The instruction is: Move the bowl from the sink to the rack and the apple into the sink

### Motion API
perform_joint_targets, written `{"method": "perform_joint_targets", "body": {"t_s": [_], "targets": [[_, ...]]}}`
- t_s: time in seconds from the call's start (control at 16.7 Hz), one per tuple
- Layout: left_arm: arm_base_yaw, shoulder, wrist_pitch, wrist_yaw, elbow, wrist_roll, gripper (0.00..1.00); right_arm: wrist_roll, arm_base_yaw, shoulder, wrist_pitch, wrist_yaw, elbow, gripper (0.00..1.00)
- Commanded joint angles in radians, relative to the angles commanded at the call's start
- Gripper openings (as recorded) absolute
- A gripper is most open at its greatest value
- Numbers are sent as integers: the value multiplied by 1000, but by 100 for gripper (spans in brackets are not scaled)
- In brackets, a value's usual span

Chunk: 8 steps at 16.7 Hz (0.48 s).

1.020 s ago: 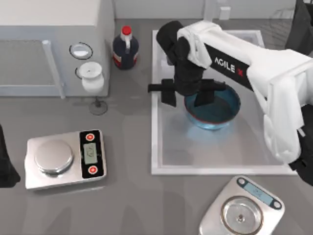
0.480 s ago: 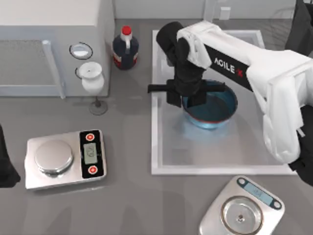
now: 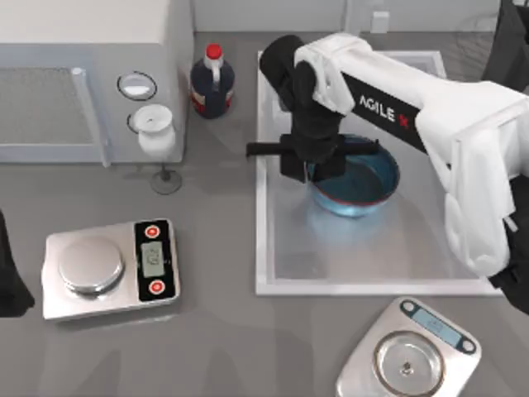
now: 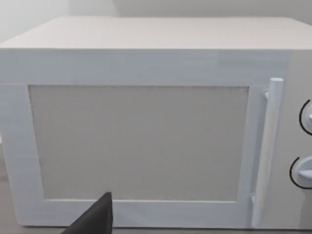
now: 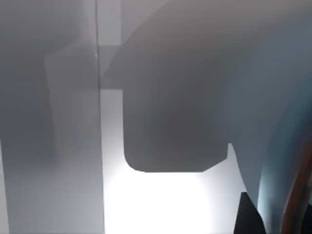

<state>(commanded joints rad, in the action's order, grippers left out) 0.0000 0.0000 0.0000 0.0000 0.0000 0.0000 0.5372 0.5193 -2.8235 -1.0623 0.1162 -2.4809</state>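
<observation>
While our left arm [image 3: 10,273] is sitting parked at the tabletop's left edge, we are reaching our right gripper [image 3: 312,168] into the sink [image 3: 269,285], its fingers clenching the bowl [image 3: 364,184] by its left rim, nearer the sink's far left corner.

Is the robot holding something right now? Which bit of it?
The right tool appears to hold the blue bowl by its rim, on the top view's left side, in the sink. The left arm holds nothing visible.
</observation>
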Motion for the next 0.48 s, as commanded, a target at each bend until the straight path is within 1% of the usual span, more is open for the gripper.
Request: {"method": "perform_joint_targets", "body": {"t_s": [0.18, 0.48], "targets": [[0, 0, 0, 0, 0, 0, 100, 55, 59, 116, -64, 8, 67, 0], [0, 0, 0, 0, 0, 0, 100, 187, 190, 428, -208, 24, 236, 0]]}}
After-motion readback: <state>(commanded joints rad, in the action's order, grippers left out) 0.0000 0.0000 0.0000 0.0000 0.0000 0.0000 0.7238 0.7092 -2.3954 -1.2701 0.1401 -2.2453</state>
